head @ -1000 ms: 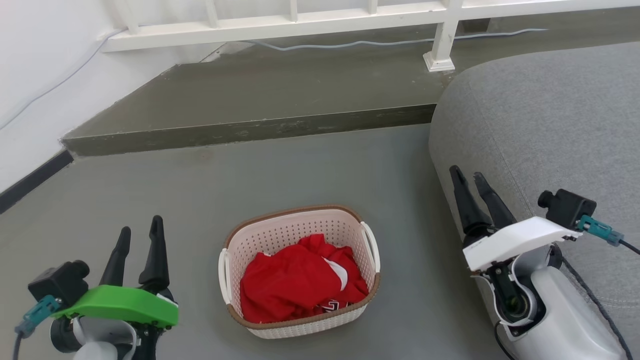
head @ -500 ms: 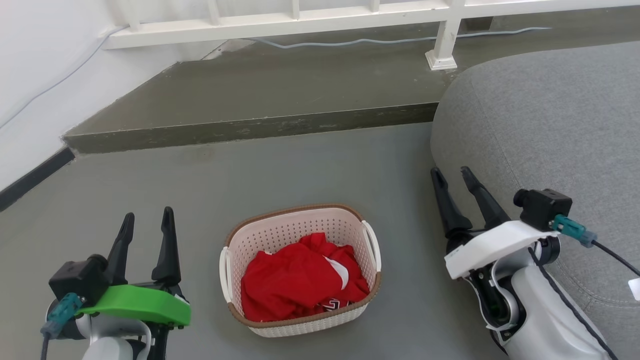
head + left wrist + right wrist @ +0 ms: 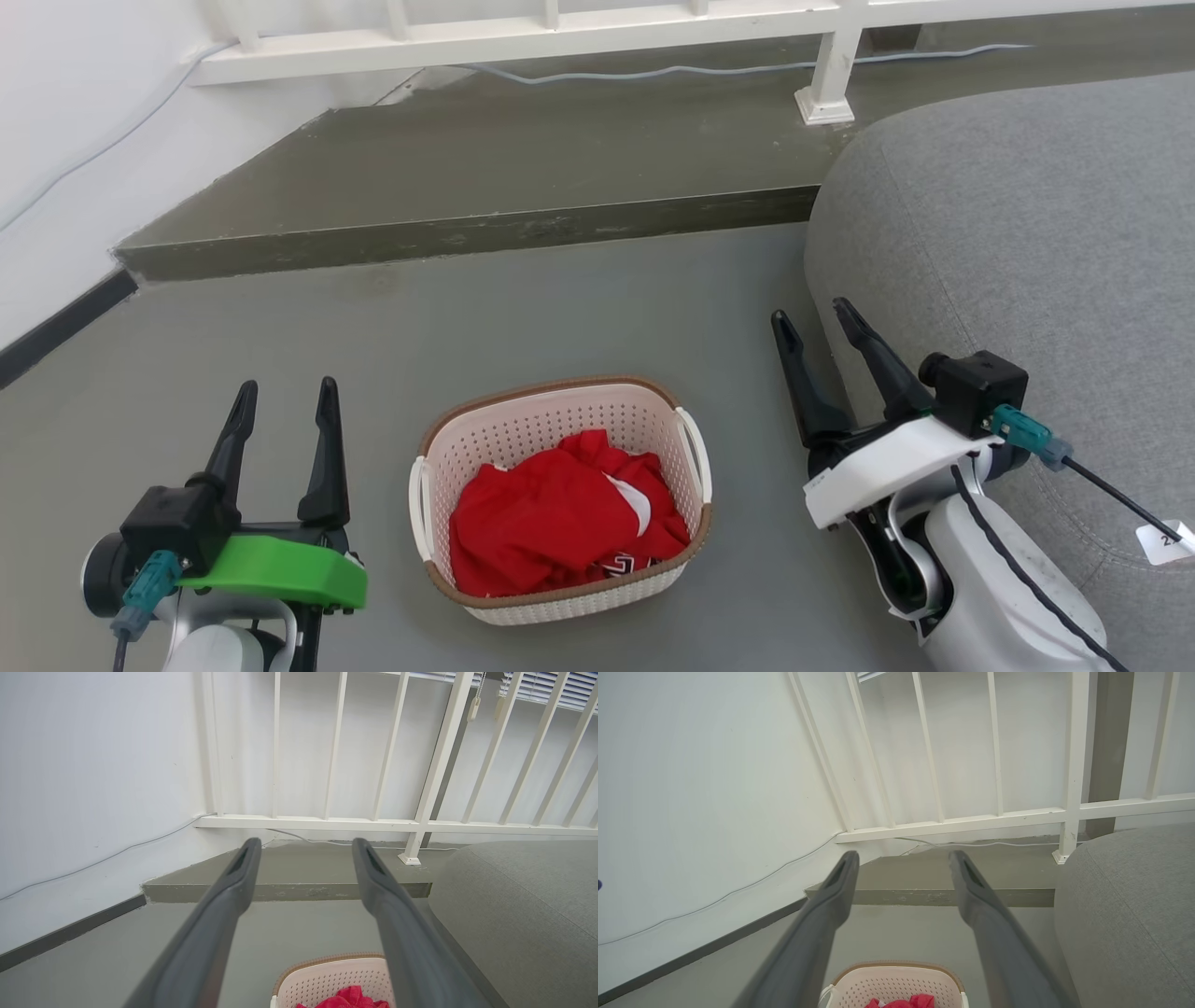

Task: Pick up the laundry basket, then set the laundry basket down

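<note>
**Item 1, far left of the head view.** White wall with a dark skirting at its foot.

**Item 2, lower left.** Left gripper, green-shelled. Its fingers are spread wide and point up the frame, with nothing between them. It is over the grey floor, beside the basket's left handle but apart from it.

**Item 3, lower centre.** Laundry basket in cream perforated plastic with a brown woven-look rim. It sits flat on the floor between the two grippers. It holds a crumpled red garment with white detail, lying below the rim. Both wrist views catch the basket's far end at the bottom edge, beneath the spread fingers.

**Item 4, upper centre.** Raised step, with a white railing along the top of the frame.

**Item 5, lower right.** Right gripper, white-shelled. Its fingers are parted wide and empty, tilted toward the upper left. It is near the basket's right handle without touching it.

**Item 6, right side.** Grey upholstered sofa, its rounded edge just behind the right gripper.

**Status, as judged.** The task is at its opening.
- Done: the arms flank the basket, one on each side.
- Not yet done: closing on the handles or rim, the lift, and the setting down.
- Next need: both grippers must come lower and inward, evenly, so the basket rises level.
</note>
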`<state>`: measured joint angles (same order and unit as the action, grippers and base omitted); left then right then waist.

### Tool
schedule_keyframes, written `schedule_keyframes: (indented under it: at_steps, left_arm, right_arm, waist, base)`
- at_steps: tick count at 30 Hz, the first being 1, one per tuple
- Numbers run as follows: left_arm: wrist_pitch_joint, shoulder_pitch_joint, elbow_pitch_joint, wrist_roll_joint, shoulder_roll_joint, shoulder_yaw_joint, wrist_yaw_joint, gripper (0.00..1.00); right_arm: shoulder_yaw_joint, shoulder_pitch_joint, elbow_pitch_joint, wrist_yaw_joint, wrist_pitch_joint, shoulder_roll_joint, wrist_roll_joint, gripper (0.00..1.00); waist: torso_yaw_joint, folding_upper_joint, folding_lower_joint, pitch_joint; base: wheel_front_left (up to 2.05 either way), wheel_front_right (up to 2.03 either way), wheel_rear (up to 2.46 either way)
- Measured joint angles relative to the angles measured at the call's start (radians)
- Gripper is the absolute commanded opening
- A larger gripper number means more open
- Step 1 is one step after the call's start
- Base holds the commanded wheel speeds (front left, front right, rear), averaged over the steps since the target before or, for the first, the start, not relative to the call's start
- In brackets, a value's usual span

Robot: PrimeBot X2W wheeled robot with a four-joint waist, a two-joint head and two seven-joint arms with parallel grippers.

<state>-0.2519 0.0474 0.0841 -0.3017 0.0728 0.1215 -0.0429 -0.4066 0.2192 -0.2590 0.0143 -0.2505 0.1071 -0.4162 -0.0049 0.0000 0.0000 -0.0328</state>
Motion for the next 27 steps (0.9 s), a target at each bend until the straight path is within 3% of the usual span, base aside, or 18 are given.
schedule_keyframes:
  at_steps: [27]
  left_arm:
    - [0.0, 0.011, -0.001, 0.006, -0.019, -0.042, -0.028, 1.0]
  right_arm:
    - [0.034, 0.0, -0.007, 0.003, -0.001, -0.024, 0.04, 1.0]
  waist:
    - [-0.005, 0.0, 0.0, -0.049]
  base:
    - [0.0, 0.0, 0.0]
